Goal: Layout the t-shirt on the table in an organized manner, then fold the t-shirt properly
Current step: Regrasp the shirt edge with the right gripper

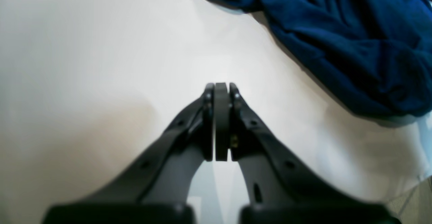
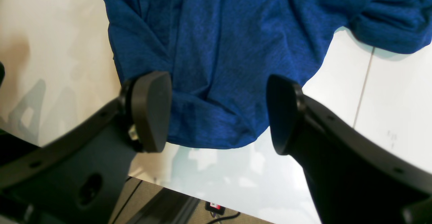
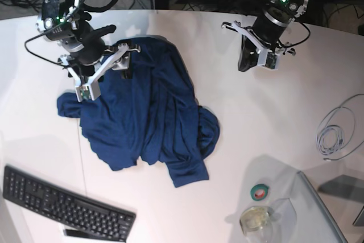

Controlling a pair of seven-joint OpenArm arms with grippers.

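Since the t-shirt [image 3: 145, 109] lay crumpled in a heap on the white table [image 3: 227, 118], left of the middle, the right gripper [image 2: 217, 111] hung over its far-left edge w/ jaws wide open, holding nothing, prob. ready to grab a hem. The left gripper [image 1: 221, 92] sat far right over bare table, jaws shut tight, empty. Near the front were a keyboard [image 3: 62, 203], green tape roll [image 3: 261, 192], glass jar [image 3: 255, 220] & a white cable [image 3: 335, 132], none touching the shirt.

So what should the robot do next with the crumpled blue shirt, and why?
Probably lower the right gripper and close it on the t-shirt edge below it. It hangs open over that edge, the shirt lies bunched on the table, and the left gripper is shut away from the cloth.
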